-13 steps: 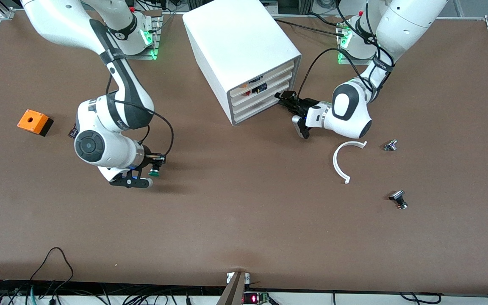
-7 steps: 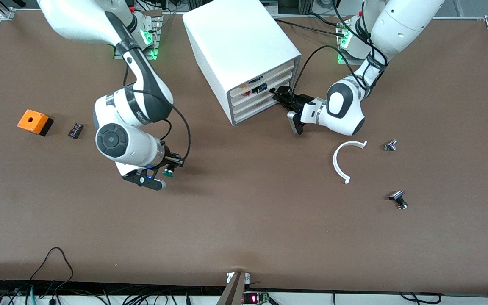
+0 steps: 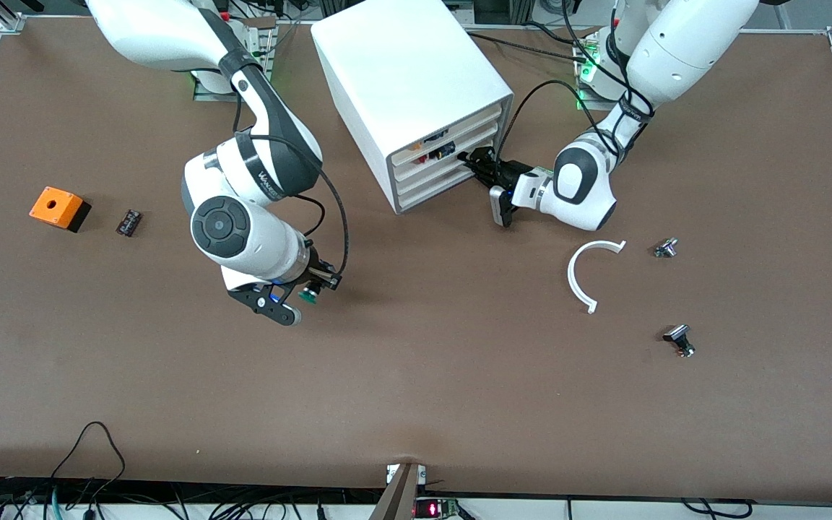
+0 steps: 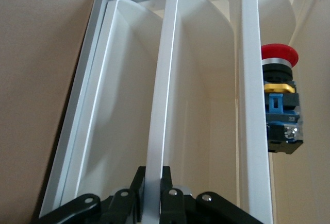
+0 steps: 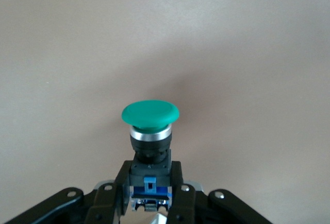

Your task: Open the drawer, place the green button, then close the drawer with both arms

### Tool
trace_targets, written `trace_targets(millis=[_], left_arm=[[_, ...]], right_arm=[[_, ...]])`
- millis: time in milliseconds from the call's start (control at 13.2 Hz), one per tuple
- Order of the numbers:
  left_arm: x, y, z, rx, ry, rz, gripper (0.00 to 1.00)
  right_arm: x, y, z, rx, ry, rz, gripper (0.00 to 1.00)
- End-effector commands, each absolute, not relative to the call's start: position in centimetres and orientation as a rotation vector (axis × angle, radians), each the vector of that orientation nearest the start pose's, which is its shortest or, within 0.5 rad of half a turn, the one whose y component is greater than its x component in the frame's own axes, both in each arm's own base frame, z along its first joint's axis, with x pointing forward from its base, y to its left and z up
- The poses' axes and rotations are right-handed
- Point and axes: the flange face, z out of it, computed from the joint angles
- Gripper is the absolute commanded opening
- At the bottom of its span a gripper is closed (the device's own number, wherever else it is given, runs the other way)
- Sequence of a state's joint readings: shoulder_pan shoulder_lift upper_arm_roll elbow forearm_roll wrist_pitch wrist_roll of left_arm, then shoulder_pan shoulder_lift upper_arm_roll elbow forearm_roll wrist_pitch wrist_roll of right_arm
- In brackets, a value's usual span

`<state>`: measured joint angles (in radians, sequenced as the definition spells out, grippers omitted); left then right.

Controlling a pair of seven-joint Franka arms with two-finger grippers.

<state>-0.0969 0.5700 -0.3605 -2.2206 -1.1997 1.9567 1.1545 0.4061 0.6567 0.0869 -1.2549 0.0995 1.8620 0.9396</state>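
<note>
The white cabinet (image 3: 401,65) stands at the back middle of the table, with four tiers. My left gripper (image 3: 472,159) is at its front, shut on the thin front lip of the third drawer (image 3: 434,175). The left wrist view shows the fingers (image 4: 135,185) clamped on that white lip (image 4: 160,105). The drawer's front looks about level with the other tiers. My right gripper (image 3: 315,285) is shut on the green-capped button (image 3: 308,293) and holds it above bare table. In the right wrist view its jaws (image 5: 149,193) grip the black-blue body, with the cap (image 5: 150,115) pointing outward.
An orange box (image 3: 59,208) and a small black part (image 3: 128,222) lie toward the right arm's end. A white curved piece (image 3: 583,274) and two silver-and-black parts (image 3: 666,248) (image 3: 679,339) lie toward the left arm's end. A red button (image 4: 279,95) sits in an upper tier.
My right arm has carried the green button across the table toward the cabinet. My left gripper has moved in against the drawer fronts.
</note>
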Motion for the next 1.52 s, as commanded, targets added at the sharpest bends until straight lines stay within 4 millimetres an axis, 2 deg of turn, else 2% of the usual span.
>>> trace_targets(millis=[0, 228, 380, 532, 759, 987, 1063, 1139, 1291, 1443], left_arm=[[41.0, -27.4, 13.0, 1.830, -0.554, -0.341, 0.00], [45.3, -25.0, 14.2, 1.877, -0.590, -0.291, 0.00], [47.9, -23.9, 15.2, 1.919, -0.591, -0.288, 0.00], [50.5, -22.2, 15.3, 1.974, -0.607, -0.300, 0.00], [53.2, -21.1, 15.8, 2.012, -0.616, -0.270, 0.00], [53.7, -20.9, 15.2, 2.012, -0.603, -0.274, 0.01], [53.7, -20.7, 14.9, 2.014, -0.606, -0.280, 0.24], [53.8, -20.4, 14.8, 2.016, -0.627, -0.269, 0.99], [54.5, -19.1, 15.5, 2.034, -0.648, -0.249, 1.00], [55.4, -17.0, 17.7, 2.038, -0.635, -0.227, 1.00]], right_arm=[[65.1, 35.5, 39.0, -2.886, 0.833, 0.227, 0.00], [64.9, 37.1, 40.8, -2.823, 0.916, 0.217, 0.00], [64.4, 39.1, 41.7, -2.780, 0.989, 0.199, 0.00], [63.4, 42.1, 42.8, -2.726, 1.075, 0.183, 0.00], [61.4, 46.4, 43.5, -2.635, 1.177, 0.150, 0.00], [58.8, 50.3, 43.4, -2.575, 1.260, 0.145, 0.00], [57.7, 51.8, 43.3, -2.549, 1.300, 0.150, 0.00], [56.6, 53.4, 42.7, -2.531, 1.336, 0.155, 0.00], [54.3, 56.3, 40.5, -2.527, 1.400, 0.145, 0.00], [51.5, 59.1, 37.5, -2.552, 1.445, 0.115, 0.00]])
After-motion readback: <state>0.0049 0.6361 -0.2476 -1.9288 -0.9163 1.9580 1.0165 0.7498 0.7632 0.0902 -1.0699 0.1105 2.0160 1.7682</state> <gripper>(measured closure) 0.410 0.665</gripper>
